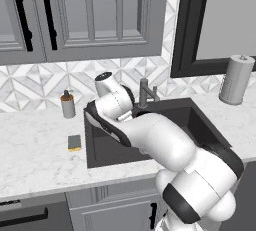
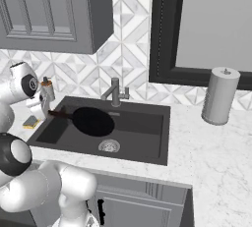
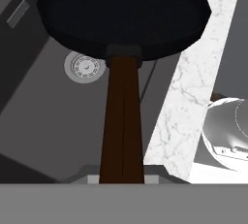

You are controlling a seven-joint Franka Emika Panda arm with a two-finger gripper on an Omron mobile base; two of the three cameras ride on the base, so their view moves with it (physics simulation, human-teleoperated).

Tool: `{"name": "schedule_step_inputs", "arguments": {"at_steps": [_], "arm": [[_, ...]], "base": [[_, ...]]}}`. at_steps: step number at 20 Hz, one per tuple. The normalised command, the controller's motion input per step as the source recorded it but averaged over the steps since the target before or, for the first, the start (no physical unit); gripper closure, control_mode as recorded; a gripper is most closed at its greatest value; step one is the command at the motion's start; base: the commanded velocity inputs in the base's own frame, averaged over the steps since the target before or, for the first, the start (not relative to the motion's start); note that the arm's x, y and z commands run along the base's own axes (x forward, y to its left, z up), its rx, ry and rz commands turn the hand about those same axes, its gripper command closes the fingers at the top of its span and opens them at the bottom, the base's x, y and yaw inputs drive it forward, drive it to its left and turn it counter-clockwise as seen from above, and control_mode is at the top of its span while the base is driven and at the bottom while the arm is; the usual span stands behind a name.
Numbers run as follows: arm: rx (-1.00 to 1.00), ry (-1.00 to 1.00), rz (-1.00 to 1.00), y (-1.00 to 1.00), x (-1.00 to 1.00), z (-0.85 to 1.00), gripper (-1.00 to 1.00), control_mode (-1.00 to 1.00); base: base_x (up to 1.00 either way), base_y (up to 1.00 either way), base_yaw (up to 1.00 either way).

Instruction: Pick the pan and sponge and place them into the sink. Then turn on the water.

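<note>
The black pan [image 2: 93, 121] hangs level above the dark sink [image 2: 147, 110], over its left half. Its brown handle [image 2: 59, 114] points left into my gripper [image 2: 46, 111], which is shut on the handle's end. In the hand view the handle [image 3: 122, 121] runs up from between the jaws of the gripper [image 3: 121, 177] to the pan [image 3: 123, 14], with the steel drain [image 3: 85, 66] below it. The yellow sponge [image 1: 74, 142] lies on the counter just left of the sink [image 1: 105, 152], grey-green face up. It is also in the right base view, where the sponge [image 2: 31, 122] sits beside my hand.
A grey faucet [image 2: 115, 93] stands behind the sink with no stream from it. A soap dispenser [image 1: 67, 105] stands by the wall, behind the sponge. A paper towel roll [image 2: 220, 96] stands on the marble counter [image 2: 211, 147] at the right. Wall cabinets hang above.
</note>
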Motion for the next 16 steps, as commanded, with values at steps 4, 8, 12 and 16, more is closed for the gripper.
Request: {"name": "schedule_step_inputs", "arguments": {"at_steps": [4, 8, 12, 16], "arm": [[0.00, 0.03, 0.00, -0.31, 0.01, -0.13, 1.00, -1.00], [0.00, 0.01, 0.00, -0.34, 0.01, -0.15, 1.00, -1.00], [0.00, 0.06, 0.00, -0.27, 0.01, -0.28, 1.00, -1.00], [0.03, 0.16, 0.00, -0.13, 0.10, -0.44, 1.00, -1.00]], "base": [[0.00, 0.00, 0.00], [0.00, 0.00, 0.00], [0.00, 0.00, 0.00], [0.00, 0.00, 0.00]]}}
